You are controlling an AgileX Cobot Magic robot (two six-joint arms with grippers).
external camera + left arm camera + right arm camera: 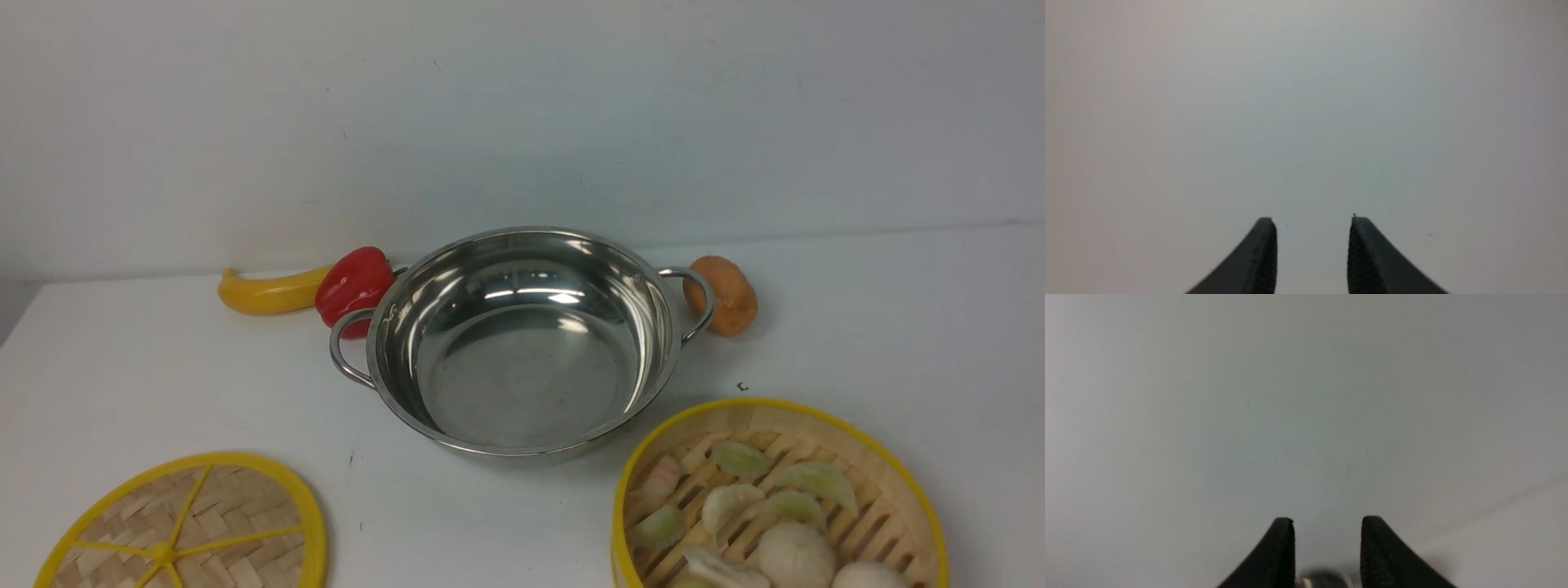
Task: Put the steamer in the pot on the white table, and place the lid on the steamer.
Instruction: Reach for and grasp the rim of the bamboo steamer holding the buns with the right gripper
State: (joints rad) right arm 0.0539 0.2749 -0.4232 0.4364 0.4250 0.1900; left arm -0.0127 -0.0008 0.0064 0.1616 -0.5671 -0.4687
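The shiny steel pot (pixel 522 343) with two wire handles stands empty in the middle of the white table (pixel 898 343). The steamer (pixel 780 498), a bamboo basket with a yellow rim and pale dumplings and buns, sits at the front right, partly cut off. The flat woven lid (pixel 188 527) lies at the front left, partly cut off. Neither gripper shows in the front view. My left gripper (pixel 1312 222) is open and empty over bare grey surface. My right gripper (pixel 1327 522) is open and empty, with a blurred shiny bit between its fingers at the frame edge.
Behind the pot on the left lie a red pepper (pixel 353 284) and a yellow banana-shaped item (pixel 269 292). An orange-brown potato-like item (pixel 723 296) lies by the pot's right handle. A pale wall (pixel 522 114) closes the back of the table.
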